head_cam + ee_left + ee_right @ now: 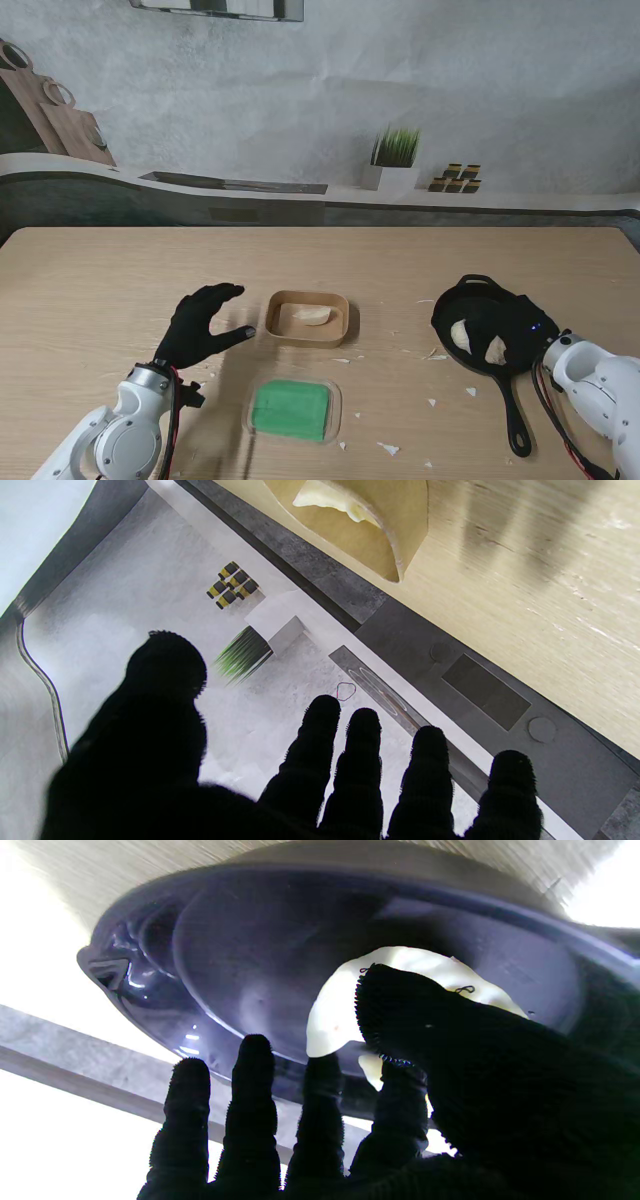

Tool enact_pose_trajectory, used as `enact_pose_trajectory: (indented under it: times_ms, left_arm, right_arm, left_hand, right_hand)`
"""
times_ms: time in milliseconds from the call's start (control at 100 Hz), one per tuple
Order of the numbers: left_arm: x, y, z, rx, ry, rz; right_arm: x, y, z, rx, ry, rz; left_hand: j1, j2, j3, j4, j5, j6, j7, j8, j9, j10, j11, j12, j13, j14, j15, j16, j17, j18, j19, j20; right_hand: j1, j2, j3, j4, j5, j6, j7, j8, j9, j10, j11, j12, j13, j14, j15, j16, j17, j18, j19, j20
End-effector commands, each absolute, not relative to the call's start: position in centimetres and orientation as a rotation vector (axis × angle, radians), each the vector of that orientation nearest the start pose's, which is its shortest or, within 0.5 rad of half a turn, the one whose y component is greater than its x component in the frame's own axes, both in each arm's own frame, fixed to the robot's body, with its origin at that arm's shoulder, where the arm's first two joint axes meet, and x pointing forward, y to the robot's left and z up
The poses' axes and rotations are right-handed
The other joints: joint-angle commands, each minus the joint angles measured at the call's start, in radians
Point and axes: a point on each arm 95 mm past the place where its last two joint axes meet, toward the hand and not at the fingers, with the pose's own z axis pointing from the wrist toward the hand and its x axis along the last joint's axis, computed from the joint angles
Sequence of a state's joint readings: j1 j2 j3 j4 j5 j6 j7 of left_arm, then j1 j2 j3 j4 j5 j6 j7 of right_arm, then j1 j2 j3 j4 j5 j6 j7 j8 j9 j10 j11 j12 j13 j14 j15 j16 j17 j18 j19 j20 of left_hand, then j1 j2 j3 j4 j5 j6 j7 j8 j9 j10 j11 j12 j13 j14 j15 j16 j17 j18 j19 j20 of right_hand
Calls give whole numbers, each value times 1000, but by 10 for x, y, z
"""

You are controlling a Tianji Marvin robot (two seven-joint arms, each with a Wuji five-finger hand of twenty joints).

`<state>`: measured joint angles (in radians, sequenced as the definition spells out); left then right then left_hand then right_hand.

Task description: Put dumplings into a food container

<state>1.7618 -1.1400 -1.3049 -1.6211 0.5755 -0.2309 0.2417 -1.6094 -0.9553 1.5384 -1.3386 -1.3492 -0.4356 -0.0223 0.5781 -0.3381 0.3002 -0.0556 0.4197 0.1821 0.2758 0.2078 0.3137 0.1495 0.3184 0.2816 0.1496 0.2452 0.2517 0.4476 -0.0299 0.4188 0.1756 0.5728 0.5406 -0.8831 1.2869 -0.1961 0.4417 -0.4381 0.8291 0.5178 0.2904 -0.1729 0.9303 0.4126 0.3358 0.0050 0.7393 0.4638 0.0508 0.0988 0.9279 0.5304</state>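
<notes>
Left hand: the black-gloved left hand (205, 325) hovers over the pale wooden tabletop (120, 280) just left of the container, fingers spread and holding nothing; its thumb tip points toward the container's near-left corner.
Left wrist view: shows the fingers (362, 760) apart with clear gaps between them, and a corner of the container with a dumpling inside, a detail the stand view gives only small.
Container: the shallow tan rectangular food container (280, 325) sits near the middle of the tabletop with one white dumpling (313, 316) lying in it.
Lid: a clear rectangular lid with a green inside (292, 409) lies flat, nearer to me than the container and apart from it.
Pan: the black cast-iron frying pan (500, 315) rests on the right, handle pointing toward me; two pale dumplings (461, 335) lie in its nearer half.
Right hand: in the stand view the white wrist shows at the pan's near-right edge, with the black-gloved hand itself dark against the pan's right side.
Right wrist view: the black-gloved right hand (400, 1100) reaches into the pan; its thumb lies against a white dumpling (332, 1010), four fingers extended alongside, possibly a pinch, though I cannot tell whether it grips.
Crumbs: small white scraps (388, 448) dot the tabletop between lid and pan.
</notes>
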Motion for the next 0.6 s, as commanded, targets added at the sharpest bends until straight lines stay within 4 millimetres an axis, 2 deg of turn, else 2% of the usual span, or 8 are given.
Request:
enact_pose_trajectory:
  times_ms: [0, 100, 230, 320, 460, 590]
  left_arm:
    - [348, 11, -347, -1539, 1087, -1951]
    - [348, 11, -347, -1537, 1090, -1950]
    - [348, 11, -347, -1537, 1094, -1951]
    - [348, 11, -348, -1536, 1097, -1951]
    - [348, 12, -348, -1533, 1099, -1952]
    - [348, 12, -348, -1531, 1102, -1950]
  right_arm:
    - [384, -175, -367, 991, 1897, 1042]
    - [382, -174, -366, 984, 1917, 1036]
    - [379, -177, -368, 976, 1923, 1018]
    - [377, -178, -371, 991, 1921, 1009]
    - [377, -179, -375, 985, 1942, 984]
    - [377, -181, -380, 964, 1967, 944]
  left_hand:
    - [18, 6, 1, 30, 0, 0, -10, 10, 2, 17, 4, 11, 18, -18, -1, 14, -12, -32, -40, -3]
    - [18, 6, 3, 30, 0, 0, -10, 10, 2, 18, 4, 11, 18, -18, -1, 14, -12, -32, -40, -3]
    - [19, 3, 4, 30, 0, 0, -9, 10, 2, 19, 3, 11, 19, -19, -1, 14, -12, -32, -40, -3]
    - [17, 2, 5, 30, 0, -1, -10, 10, 1, 19, 3, 11, 19, -17, -1, 14, -12, -32, -40, -4]
    - [17, 1, 7, 30, 1, -2, -9, 10, 2, 19, 3, 11, 20, -18, -1, 14, -13, -33, -41, -5]
    - [16, 1, 7, 29, 1, -7, -8, 11, 3, 18, 3, 12, 20, -18, -1, 14, -14, -33, -42, -6]
  right_hand:
    - [20, -23, 61, 46, 71, -23, 43, 32, 39, -26, 15, 13, 10, -20, 8, -7, -3, -8, -17, 22]
    - [19, -29, 69, 45, 125, 18, 72, 54, 121, -41, 22, 19, 52, -15, 32, 4, 14, -3, -14, 26]
    - [14, -36, 68, 43, 120, 44, 74, 66, 219, -22, 50, 37, 122, -8, 80, 25, 36, 10, 7, 33]
    - [1, -48, 53, 37, 95, 63, 47, 52, 253, -5, 48, 42, 148, -1, 90, 31, 40, 21, 14, 31]
    - [-19, -65, 33, 30, 79, 76, 23, 27, 277, -5, 37, 43, 170, -3, 86, 29, 51, 28, 20, 26]
    - [-32, -73, 25, 26, 71, 88, 63, 35, 285, 6, 55, 55, 188, -2, 97, 35, 60, 30, 29, 21]
